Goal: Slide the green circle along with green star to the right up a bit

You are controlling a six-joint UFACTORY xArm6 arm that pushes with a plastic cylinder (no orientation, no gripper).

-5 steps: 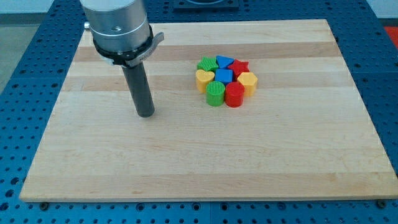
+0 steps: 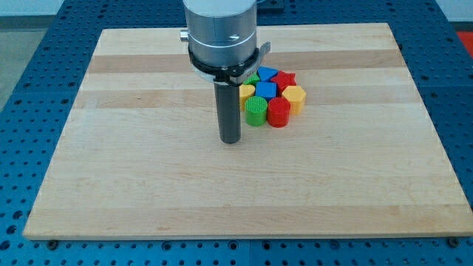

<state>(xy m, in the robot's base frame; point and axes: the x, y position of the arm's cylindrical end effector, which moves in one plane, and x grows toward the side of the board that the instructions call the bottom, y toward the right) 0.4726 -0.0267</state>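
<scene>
Where the blocks cluster right of centre on the desk [image 2: 133, 185], my tip [image 2: 231, 140] rests just left of and below the green circle [image 2: 256, 112]. Green star [image 2: 252, 78] largely hidden behind rod. No fingers fitted; nothing held.

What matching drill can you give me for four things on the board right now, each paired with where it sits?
Things:
1. my tip
2. green circle
3. red cylinder
4. yellow block

Places:
A. view's right edge of the cluster
B. bottom row, right of the green circle
C. on bare wood, lower left of the cluster
D. bottom row, nearest the rod

Pairs: 1-C, 2-D, 3-B, 4-A
</scene>
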